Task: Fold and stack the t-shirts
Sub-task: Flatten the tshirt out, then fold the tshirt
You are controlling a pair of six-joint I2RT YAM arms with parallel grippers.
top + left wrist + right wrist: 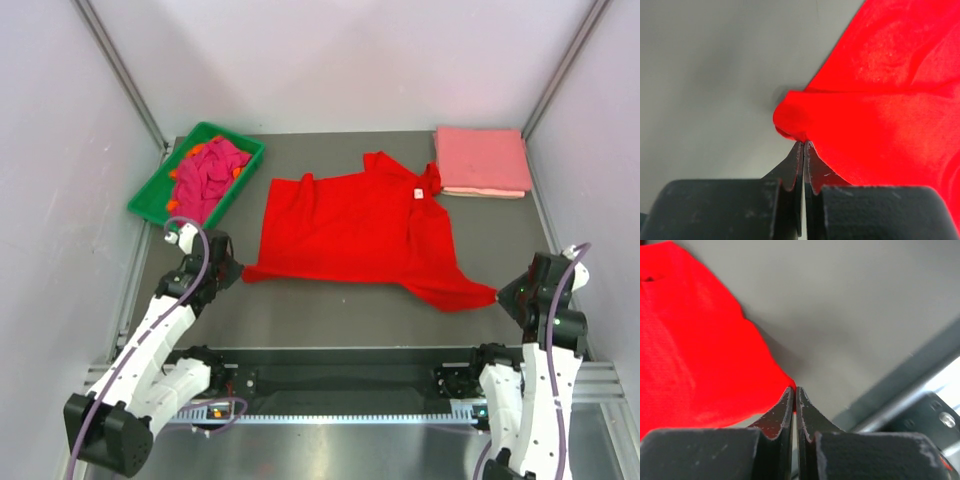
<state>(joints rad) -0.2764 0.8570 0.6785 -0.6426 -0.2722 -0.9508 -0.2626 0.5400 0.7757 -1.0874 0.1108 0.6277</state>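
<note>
A bright red t-shirt [365, 230] lies spread on the grey table, its white neck label [416, 194] toward the back. My left gripper [238, 272] is shut on the shirt's near left corner [792, 120]. At the near right, the right gripper [500, 297] is shut on the other corner [785, 382], the cloth pulled to a point there. A folded salmon pink t-shirt [481, 160] lies at the back right. Crumpled magenta and orange t-shirts [207, 175] fill the green tray [150, 201].
The green tray stands at the back left, close to the left wall. A metal rail [340, 375] runs along the table's near edge between the arm bases. The table's right edge [900, 385] shows just beside the right gripper.
</note>
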